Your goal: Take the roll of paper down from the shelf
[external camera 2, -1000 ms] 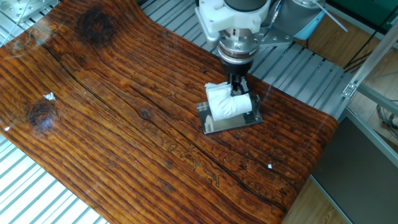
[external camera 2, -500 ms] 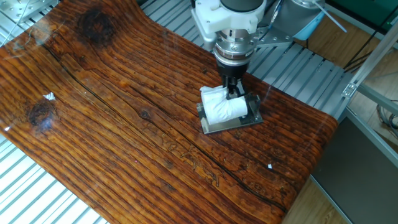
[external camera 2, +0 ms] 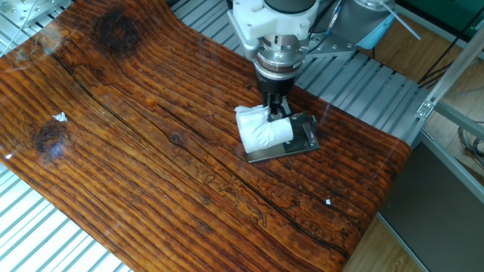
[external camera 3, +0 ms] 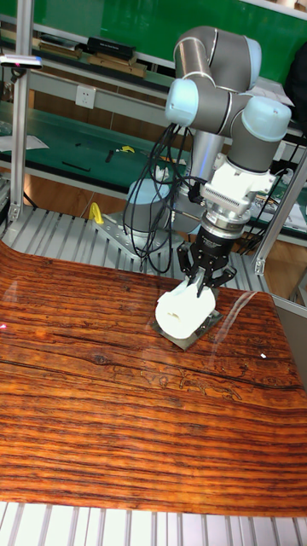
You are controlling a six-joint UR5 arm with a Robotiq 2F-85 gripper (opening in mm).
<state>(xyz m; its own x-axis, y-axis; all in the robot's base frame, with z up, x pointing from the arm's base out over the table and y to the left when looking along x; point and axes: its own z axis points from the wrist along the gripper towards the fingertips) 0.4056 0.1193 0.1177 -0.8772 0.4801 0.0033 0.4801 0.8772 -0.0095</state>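
Toward the 2 o'clock part of the wooden counter [external camera 2: 151, 128], near its far right edge, sits the shelf [external camera 2: 296, 143]: a small shiny grey metal plate with raised edges, flat on the wood. Roll of paper [external camera 2: 262, 128] lies across the shelf's 9 o'clock end, white, crumpled, its left part overhanging the plate edge. Whether the roll rests on the plate or is lifted just clear of it, cannot tell from either view.

Gripper [external camera 2: 275, 111] comes straight down from above, dark fingers set on the roll's upper right portion. Jaws closed narrow onto the paper, pinching it; the soft tissue bulges around them. In the tall fixed view the gripper [external camera 3: 201, 287] sits atop the roll of paper [external camera 3: 185, 310], hollow end of the cylinder facing the camera at about 7 o'clock, with the shelf [external camera 3: 202, 327] showing under and to the right of it.

Bare plate surface visible at 3 o'clock of the roll. Small white fleck [external camera 2: 328, 201] on the wood at 5 o'clock of the shelf, well apart. Another white scrap [external camera 2: 60, 117] far off at 9 o'clock. Grey slatted metal base [external camera 2: 363, 75] borders the counter behind the arm.
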